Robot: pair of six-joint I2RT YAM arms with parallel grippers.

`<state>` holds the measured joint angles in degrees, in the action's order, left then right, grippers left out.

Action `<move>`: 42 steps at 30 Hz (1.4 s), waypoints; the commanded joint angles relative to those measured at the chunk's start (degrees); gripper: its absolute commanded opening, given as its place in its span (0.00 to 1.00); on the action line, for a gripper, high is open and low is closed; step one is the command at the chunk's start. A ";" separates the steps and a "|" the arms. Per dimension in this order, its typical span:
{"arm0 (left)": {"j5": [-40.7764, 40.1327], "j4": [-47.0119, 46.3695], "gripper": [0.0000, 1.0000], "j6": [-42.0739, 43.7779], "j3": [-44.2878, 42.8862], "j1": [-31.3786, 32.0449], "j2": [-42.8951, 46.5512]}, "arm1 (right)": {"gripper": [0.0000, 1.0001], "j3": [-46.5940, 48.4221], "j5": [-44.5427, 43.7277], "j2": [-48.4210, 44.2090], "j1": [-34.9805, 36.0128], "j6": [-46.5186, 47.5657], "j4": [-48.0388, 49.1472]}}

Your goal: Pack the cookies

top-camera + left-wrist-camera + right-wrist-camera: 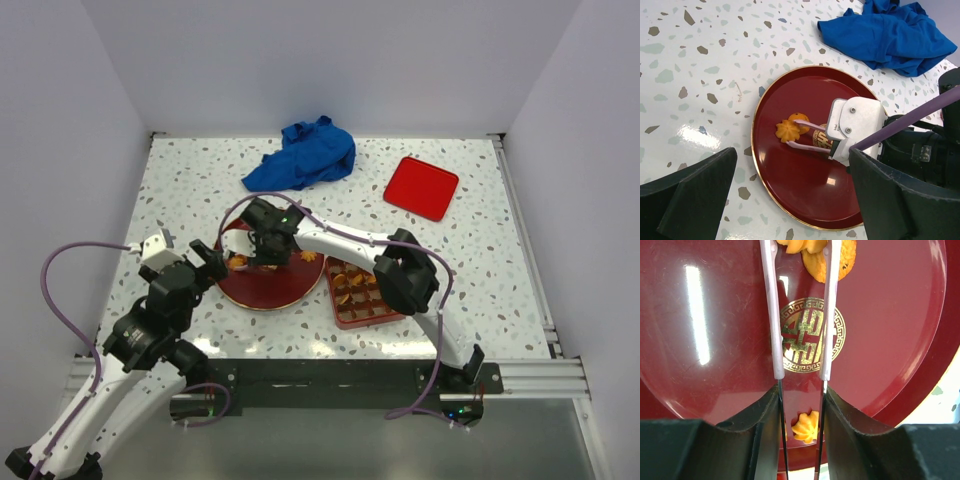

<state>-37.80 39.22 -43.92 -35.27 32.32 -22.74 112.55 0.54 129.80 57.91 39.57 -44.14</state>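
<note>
Dark red plate (790,192) with cookies (789,131) laid flat, more packed in red tray (372,321), right gripper (792,132) straddling one, clamping unclear, left gripper (212,262) spread wide.

Our left end effector (208,262) hovers well above the table, jaws spread wide. Our right end effector (792,131) reaches across leftward, its thin fingers narrowed and nearly parallel.

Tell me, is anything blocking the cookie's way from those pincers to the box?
Nothing visible. The right gripper straddles the flower cookie on the plate; the open box sits beside the plate.
</note>
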 commanded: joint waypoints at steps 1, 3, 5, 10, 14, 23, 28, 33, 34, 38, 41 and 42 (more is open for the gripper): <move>-1.40 -0.81 1.00 -0.29 -1.65 -0.06 0.50 | 0.27 2.67 0.87 -0.95 1.06 -0.02 -0.24; -1.40 -0.73 1.00 -0.37 -1.56 -0.06 0.68 | 0.26 2.76 1.13 -1.30 1.06 -0.20 -0.68; -1.31 -0.55 1.00 -0.46 -1.56 -0.15 0.77 | 0.25 2.76 1.48 -2.26 1.06 -0.46 -1.03; -1.22 -0.46 1.00 -0.55 -1.47 -0.06 1.21 | 0.23 1.10 2.19 -5.60 0.98 -0.99 -1.39; -1.13 -0.55 1.00 -0.64 -1.38 -0.06 1.21 | 0.22 -4.52 2.89 -11.30 0.98 -0.99 -1.21; 0.10 -2.66 1.00 -0.29 -0.51 -0.15 0.68 | 0.22 -20.15 3.51 -24.93 0.54 -0.46 -2.35; 1.50 -5.12 1.00 -0.02 0.55 -0.06 -0.02 | 0.21 -27.28 3.51 -31.18 -0.60 -0.11 -3.06; 2.90 -6.35 1.00 0.50 0.55 -0.06 -1.60 | 0.21 -30.46 3.94 -35.74 -3.06 0.59 -5.51; 3.08 -6.53 1.00 0.42 0.55 -0.06 -1.69 | 0.20 -31.16 4.21 -36.54 -4.37 0.94 -6.13; 4.05 -7.84 1.00 0.33 1.25 -0.06 -2.22 | 0.20 -33.44 4.83 -43.11 -7.54 2.17 -9.99; 4.84 -9.86 1.00 0.42 1.78 -0.06 -3.27 | 0.20 -35.73 4.39 -48.65 -8.34 3.40 -12.71; 5.28 -10.39 1.00 0.50 1.95 -0.06 -3.62 | 0.20 -36.26 4.30 -49.89 -8.69 3.49 -13.42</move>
<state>-33.69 33.63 -43.92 -34.33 32.32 -24.80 77.69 3.97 87.92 49.60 41.08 -53.28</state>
